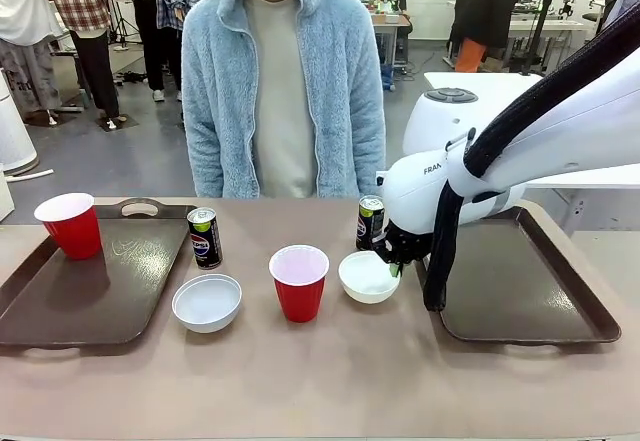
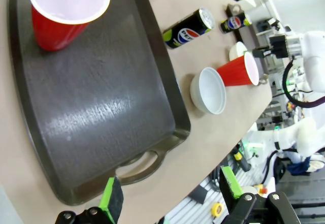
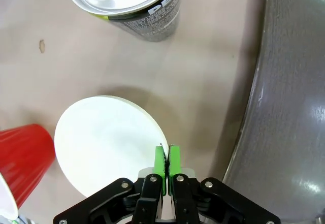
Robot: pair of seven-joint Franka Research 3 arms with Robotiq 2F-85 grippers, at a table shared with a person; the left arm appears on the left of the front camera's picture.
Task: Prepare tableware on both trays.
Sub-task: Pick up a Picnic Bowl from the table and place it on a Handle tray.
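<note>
Right gripper (image 3: 166, 162) is clamping the small round white bowl (image 3: 104, 140) by its rim, needing a level lift onto the dark brown plastic tray (image 3: 289, 107) at right.

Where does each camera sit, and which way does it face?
Front: fixed between the arms, facing across the table at the person; the right arm enters from the right.
Left wrist: above the dark brown rectangular plastic tray, looking down past the open left gripper.
Right wrist: looking down on the small round white bowl, right gripper shut on its rim.
Shared: front and right wrist both show that bowl.
</note>
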